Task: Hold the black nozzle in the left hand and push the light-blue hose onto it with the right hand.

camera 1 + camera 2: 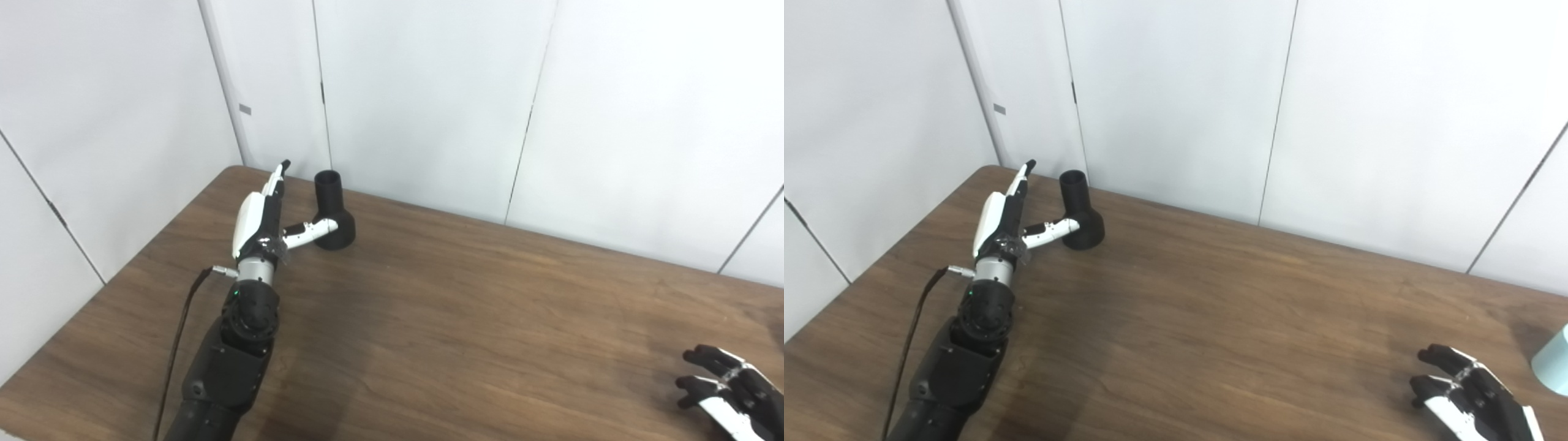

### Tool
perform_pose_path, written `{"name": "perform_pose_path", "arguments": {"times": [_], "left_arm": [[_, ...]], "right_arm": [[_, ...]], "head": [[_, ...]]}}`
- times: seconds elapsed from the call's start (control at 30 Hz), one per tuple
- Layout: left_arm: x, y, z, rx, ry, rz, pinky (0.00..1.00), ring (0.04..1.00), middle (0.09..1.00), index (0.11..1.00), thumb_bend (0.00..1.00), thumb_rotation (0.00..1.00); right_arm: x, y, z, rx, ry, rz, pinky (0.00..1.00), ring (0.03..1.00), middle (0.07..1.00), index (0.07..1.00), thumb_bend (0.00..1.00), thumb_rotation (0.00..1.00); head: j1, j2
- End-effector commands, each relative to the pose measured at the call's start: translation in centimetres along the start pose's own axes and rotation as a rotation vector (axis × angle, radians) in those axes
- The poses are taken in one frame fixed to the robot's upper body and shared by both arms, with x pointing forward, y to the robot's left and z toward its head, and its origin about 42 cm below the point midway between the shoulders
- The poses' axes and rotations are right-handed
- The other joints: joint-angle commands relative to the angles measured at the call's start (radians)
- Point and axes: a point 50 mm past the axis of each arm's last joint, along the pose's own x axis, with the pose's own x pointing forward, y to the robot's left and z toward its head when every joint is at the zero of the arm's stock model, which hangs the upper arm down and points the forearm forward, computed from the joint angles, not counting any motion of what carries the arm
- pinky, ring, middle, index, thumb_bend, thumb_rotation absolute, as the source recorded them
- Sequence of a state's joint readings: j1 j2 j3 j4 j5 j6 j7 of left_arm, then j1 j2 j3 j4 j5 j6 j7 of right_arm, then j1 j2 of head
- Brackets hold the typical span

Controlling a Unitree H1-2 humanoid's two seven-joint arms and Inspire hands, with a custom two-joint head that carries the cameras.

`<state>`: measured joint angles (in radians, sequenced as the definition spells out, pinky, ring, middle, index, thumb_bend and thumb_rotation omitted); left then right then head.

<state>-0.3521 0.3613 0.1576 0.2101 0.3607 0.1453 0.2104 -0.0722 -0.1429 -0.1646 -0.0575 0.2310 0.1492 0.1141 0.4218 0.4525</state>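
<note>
The black nozzle (332,212) stands upright on its wide base near the table's far left edge, its narrow tube pointing up. My left hand (262,215) is open just left of it, fingers stretched toward the wall, thumb reaching to the nozzle's base; I cannot tell if it touches. The light-blue hose (1553,364) shows only as a pale end at the right edge of the right eye view. My right hand (1470,392) is open and empty, low over the table's near right, to the left of the hose.
The brown wooden table (465,318) runs up to white wall panels (429,92) close behind the nozzle. A black cable (180,334) hangs along my left forearm.
</note>
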Motion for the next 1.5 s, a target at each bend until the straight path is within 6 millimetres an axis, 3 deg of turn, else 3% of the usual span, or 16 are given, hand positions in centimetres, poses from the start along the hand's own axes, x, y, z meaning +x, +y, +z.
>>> {"name": "perform_pose_path", "arguments": {"times": [0.0,0.27,0.5,0.8,0.93,1.2,1.47], "left_arm": [[1.9,1.5,2.2,-0.002,-0.085,0.034,1.0,1.0,1.0,1.0,1.0,0.43],[2.8,0.7,1.4,-0.021,-0.016,-0.015,0.97,1.0,1.0,1.0,1.0,0.42],[3.6,0.0,1.7,-0.128,0.047,-0.038,0.98,1.0,1.0,1.0,1.0,0.43],[4.6,-0.6,1.4,-0.146,0.059,-0.071,0.99,1.0,1.0,1.0,1.0,0.41],[4.8,-1.1,1.4,-0.129,0.056,-0.072,0.93,1.0,1.0,1.0,1.0,0.41],[5.0,-2.1,1.8,-0.124,0.05,-0.113,0.94,0.998,1.0,1.0,1.0,0.4],[5.0,-3.1,1.5,-0.048,0.059,-0.132,0.83,0.94,0.984,0.983,1.0,0.41]], "right_arm": [[0.3,0.1,1.1,0.004,-0.049,0.006,0.36,0.517,0.658,0.599,0.99,0.22],[-0.1,-0.4,1.0,0.024,-0.042,0.011,0.36,0.515,0.662,0.601,0.99,0.22],[-0.4,-0.5,0.8,0.008,-0.031,0.011,0.37,0.496,0.657,0.605,0.99,0.22],[-0.7,-0.4,1.0,-0.01,-0.033,0.009,0.37,0.494,0.647,0.602,1.0,0.25],[-0.8,-0.4,0.9,0.004,-0.031,0.011,0.36,0.486,0.64,0.6,1.0,0.24],[-0.8,-0.3,0.9,-0.016,-0.038,0.013,0.36,0.483,0.641,0.597,0.98,0.22],[-1.1,-0.1,1.2,-0.002,-0.038,0.014,0.37,0.489,0.656,0.612,0.91,0.19]], "head": [[0.0,0.001],[0.001,0.003],[-0.002,0.011],[-0.01,0.018],[-0.012,0.022],[-0.018,0.026],[-0.023,0.032]]}}
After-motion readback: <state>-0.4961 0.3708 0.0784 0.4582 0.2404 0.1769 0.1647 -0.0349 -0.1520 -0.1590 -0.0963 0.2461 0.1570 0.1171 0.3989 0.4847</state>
